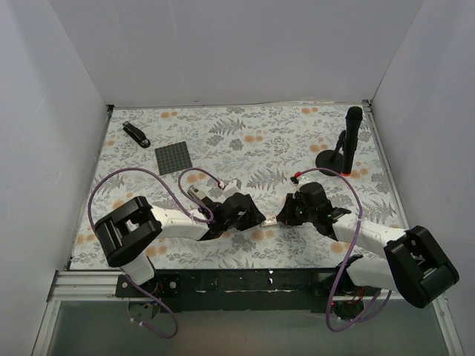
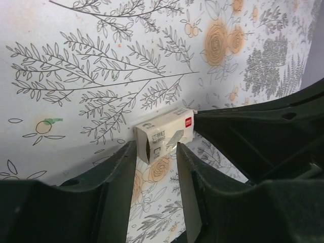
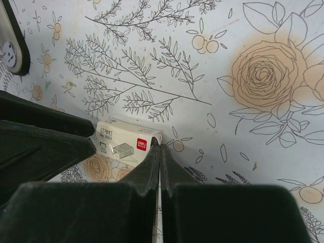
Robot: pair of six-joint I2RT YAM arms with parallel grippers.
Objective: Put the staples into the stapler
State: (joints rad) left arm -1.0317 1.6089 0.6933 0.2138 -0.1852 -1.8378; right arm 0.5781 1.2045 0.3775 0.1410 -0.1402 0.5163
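staples box (image 2: 164, 132) mid-tabletop (image 1: 297, 141), long axis running arm to arm | left fingers (image 2: 119, 177) open around its near end | right fingers (image 3: 147, 172) clenched empty, tips touching opposite end | stapler (image 1: 136, 134) far back-left, nearer left arm

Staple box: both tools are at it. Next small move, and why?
Probably close the left tool on the staple box first, to hold it. The left tool's fingers flank the box but are not yet closed on it; the right tool is shut with its tips at the box's red-label end. Whether it pinches a flap I cannot tell.
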